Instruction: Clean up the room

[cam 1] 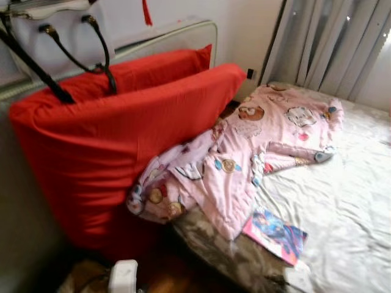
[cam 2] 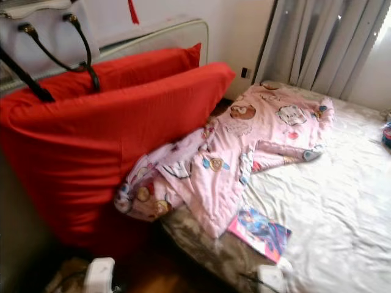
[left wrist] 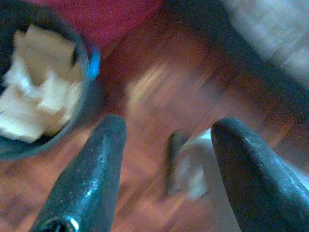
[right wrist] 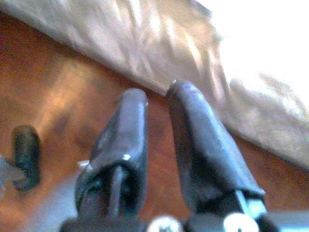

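A crumpled pink cartoon-print blanket (cam 1: 244,146) lies across the head of the bed and hangs over its near edge. A colourful magazine (cam 1: 276,235) rests on the white sheet (cam 1: 348,201) near that edge. Two big red cushions (cam 1: 110,140) lean upright beside the bed. My left gripper (left wrist: 169,125) is open above the wooden floor, with nothing between its fingers. Beside it stands a dark bin (left wrist: 89,72) holding crumpled paper. My right gripper (right wrist: 157,94) is shut on nothing, low over the floor beside the bed's side (right wrist: 159,43).
A white handbag (cam 1: 55,30) with black handles hangs above the cushions. Grey curtains (cam 1: 342,43) close off the far side. A white part of my left arm shows below the cushions. A blurred pale thing (left wrist: 190,164) lies under the left gripper.
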{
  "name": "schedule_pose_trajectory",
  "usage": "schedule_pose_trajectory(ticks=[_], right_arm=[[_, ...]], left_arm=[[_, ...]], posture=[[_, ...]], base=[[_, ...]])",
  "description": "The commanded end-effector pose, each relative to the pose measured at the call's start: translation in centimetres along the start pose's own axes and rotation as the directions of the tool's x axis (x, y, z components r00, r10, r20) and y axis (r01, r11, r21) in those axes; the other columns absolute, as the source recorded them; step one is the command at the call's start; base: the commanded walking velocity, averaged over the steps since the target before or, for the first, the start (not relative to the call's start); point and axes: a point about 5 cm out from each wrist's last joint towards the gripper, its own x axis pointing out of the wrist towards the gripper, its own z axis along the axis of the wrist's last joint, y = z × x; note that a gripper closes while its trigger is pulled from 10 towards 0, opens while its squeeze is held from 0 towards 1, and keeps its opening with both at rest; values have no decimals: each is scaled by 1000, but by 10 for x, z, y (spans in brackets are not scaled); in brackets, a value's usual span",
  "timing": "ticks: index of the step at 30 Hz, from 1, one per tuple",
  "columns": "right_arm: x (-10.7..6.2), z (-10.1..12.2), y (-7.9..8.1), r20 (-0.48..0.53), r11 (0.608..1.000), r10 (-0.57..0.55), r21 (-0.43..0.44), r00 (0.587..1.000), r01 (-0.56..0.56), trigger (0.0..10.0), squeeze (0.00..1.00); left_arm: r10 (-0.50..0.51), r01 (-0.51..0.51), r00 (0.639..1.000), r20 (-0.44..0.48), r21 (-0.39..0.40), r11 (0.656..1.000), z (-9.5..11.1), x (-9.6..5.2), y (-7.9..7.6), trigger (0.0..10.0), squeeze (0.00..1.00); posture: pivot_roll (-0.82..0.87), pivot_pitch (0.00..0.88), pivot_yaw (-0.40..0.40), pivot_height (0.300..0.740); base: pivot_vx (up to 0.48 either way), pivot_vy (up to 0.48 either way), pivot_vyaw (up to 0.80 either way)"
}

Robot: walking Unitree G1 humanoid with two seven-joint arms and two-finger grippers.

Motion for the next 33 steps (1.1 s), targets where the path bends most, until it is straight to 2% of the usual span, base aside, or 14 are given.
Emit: schedule_pose_trajectory(ticks=[1,16,27,33], right_arm=[[11,60,-3,81,983,29,181,996,-43,10000,0],[11,64,-3,129,980,24,191,991,-49,10000,0],[11,64,-4,123,983,14,181,992,-36,10000,0],[11,64,-5,111,986,15,161,994,-33,10000,0]], left_arm=[[-64,69,994,84,-62,996,36,7,-10,10000,0],[-68,79,991,113,-93,993,38,7,-11,10000,0],[-68,74,992,108,-53,996,39,7,-11,10000,0],[-70,76,992,105,-59,995,39,7,-11,10000,0]], posture=[[26,0,-23,740],[28,0,-24,740],[24,0,-30,740],[23,0,-30,740]], base=[[0,0,0],[0,0,0],[0,0,0],[0,0,0]])
